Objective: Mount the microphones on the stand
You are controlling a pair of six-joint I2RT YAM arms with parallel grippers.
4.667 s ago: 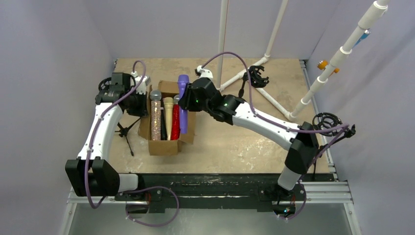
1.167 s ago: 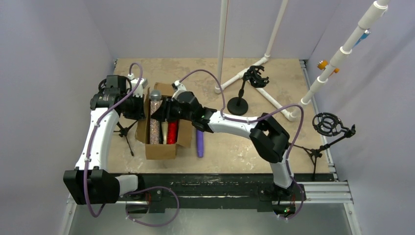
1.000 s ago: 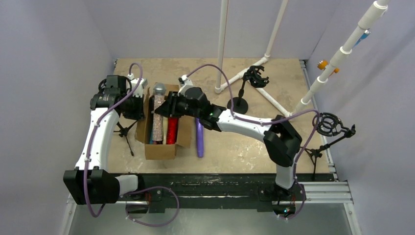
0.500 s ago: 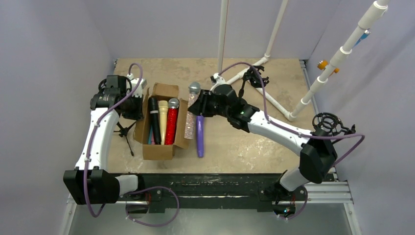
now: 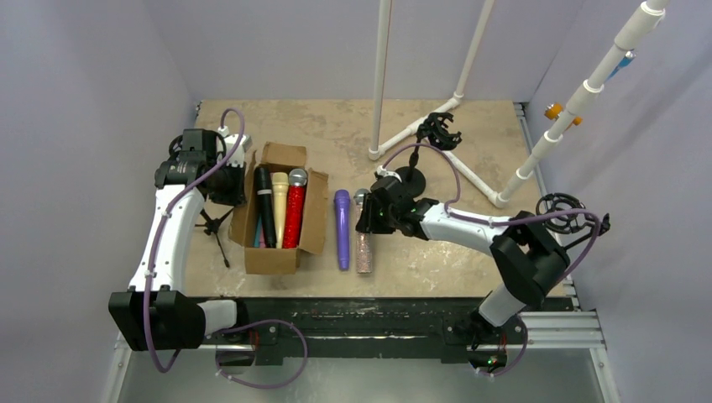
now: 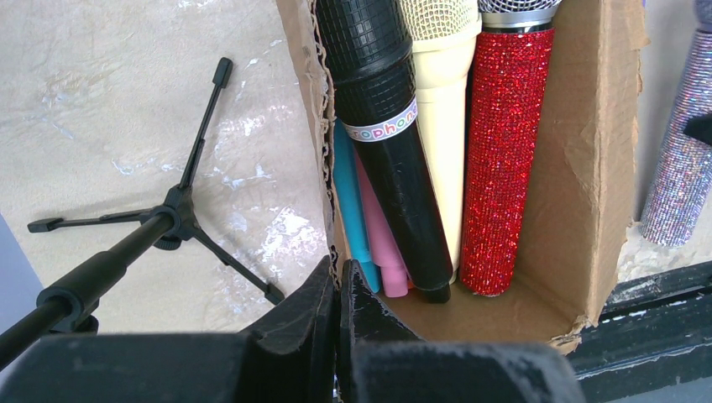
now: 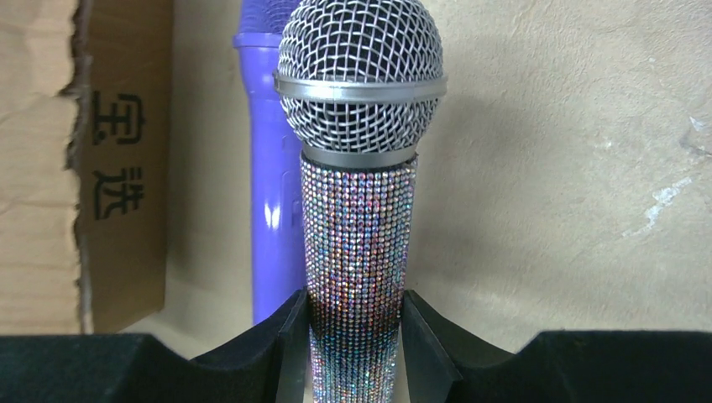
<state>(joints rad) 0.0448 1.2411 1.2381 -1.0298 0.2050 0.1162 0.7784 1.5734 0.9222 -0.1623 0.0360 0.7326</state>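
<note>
On the table, your cardboard box holds the black microphone, cream microphone and red glitter microphone. Your left gripper is clenched at its wall, and your right gripper grasps the silver glitter microphone beside the purple microphone.

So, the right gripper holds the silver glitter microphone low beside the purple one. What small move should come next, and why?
Probably open the right gripper and let go. The silver glitter microphone seems to lie on the table, parallel to the purple microphone, so it should stay put. Whether it fully touches the surface I cannot tell, so open slowly.
</note>
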